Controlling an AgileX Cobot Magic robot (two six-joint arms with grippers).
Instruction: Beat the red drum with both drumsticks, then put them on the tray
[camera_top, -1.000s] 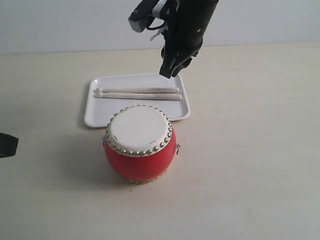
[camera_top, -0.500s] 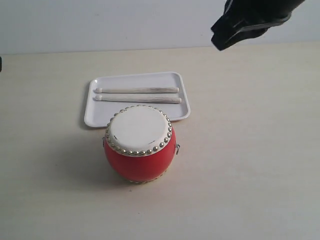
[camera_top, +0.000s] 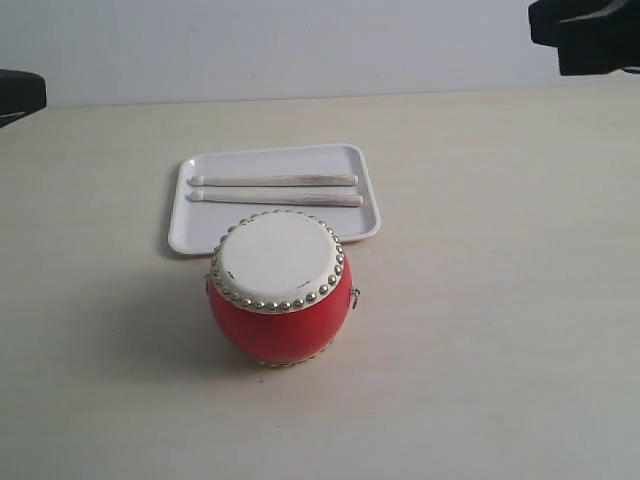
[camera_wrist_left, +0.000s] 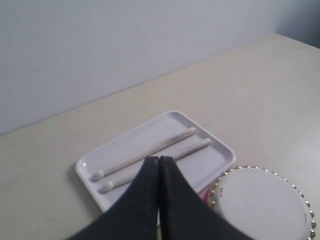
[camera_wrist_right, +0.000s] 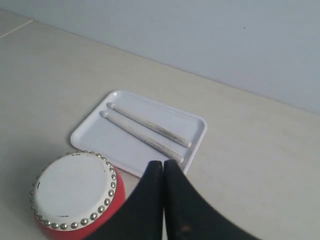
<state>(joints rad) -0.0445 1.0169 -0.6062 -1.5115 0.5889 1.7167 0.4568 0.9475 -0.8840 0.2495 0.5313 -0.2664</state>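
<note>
The red drum (camera_top: 279, 303) stands upright on the table, its cream skin (camera_top: 277, 258) facing up, just in front of the white tray (camera_top: 200, 228). Both pale wooden drumsticks (camera_top: 275, 181) (camera_top: 280, 198) lie side by side inside the tray, tips to the left. My left gripper (camera_wrist_left: 159, 160) is shut and empty, raised high well to the left of the tray; only a dark edge of that arm (camera_top: 20, 92) shows at the exterior view's left. My right gripper (camera_wrist_right: 163, 163) is also shut and empty, held well above the table; its arm (camera_top: 590, 35) sits at the top right corner.
A pale beige table (camera_top: 500, 300) spreads round the drum and tray. A plain light wall (camera_top: 300, 45) rises behind the table's far edge.
The right arm has pulled away from above the tray up to the top right corner. The left arm's dark edge has risen at the left. Drumsticks, tray and drum stayed put.
</note>
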